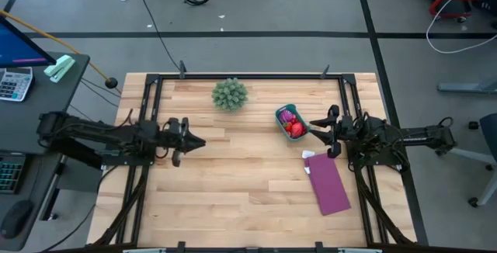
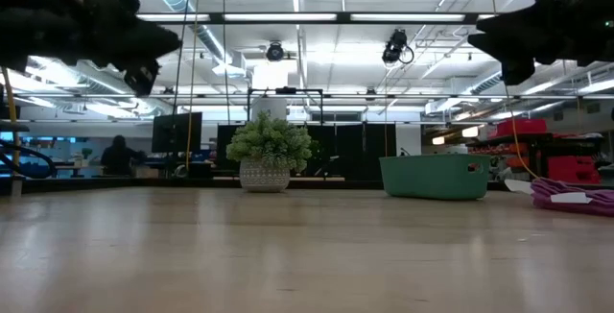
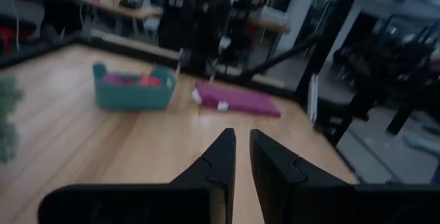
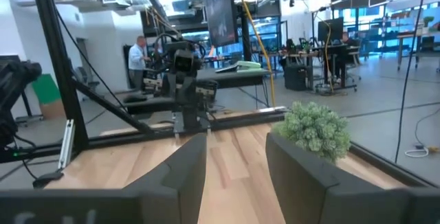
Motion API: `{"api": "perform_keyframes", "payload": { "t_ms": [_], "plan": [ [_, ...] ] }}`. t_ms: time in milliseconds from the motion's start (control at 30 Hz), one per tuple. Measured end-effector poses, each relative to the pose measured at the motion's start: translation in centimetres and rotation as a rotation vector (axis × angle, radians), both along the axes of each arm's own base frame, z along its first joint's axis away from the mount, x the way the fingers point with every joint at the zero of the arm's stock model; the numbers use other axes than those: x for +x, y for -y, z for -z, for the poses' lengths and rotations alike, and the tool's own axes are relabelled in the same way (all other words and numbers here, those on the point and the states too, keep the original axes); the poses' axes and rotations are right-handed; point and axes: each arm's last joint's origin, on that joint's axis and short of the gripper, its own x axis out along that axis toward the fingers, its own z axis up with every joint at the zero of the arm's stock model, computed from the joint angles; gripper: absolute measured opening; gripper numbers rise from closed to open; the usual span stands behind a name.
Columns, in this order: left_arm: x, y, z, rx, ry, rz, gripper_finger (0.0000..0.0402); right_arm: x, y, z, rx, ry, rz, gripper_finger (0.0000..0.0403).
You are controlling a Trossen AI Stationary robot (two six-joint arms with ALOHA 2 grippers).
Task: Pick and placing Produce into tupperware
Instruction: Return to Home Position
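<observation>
produce (image 1: 293,123) inside tupperware (image 1: 279,114) overhead, hidden table-level

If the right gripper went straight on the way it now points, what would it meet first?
Probably the left gripper, facing it across the table. The right gripper sits higher than the tupperware, though depth is unclear.

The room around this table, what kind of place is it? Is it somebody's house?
Most likely a robot lab, not a house. A left arm and a right arm reach over the wooden table, long strip lights line the ceiling, and computer screens stand farther back.
</observation>
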Motion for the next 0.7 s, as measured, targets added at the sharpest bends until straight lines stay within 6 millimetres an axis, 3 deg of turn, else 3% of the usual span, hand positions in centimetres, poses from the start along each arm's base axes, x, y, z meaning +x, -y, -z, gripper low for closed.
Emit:
{"api": "perform_keyframes", "payload": {
  "t_ms": [700],
  "plan": [
    [-2.8,0.9,-3.2,-0.028,0.289,0.088,0.0053,0.0,0.0,0.0,0.000,0.006,0.000,0.0160]
  ]
}}
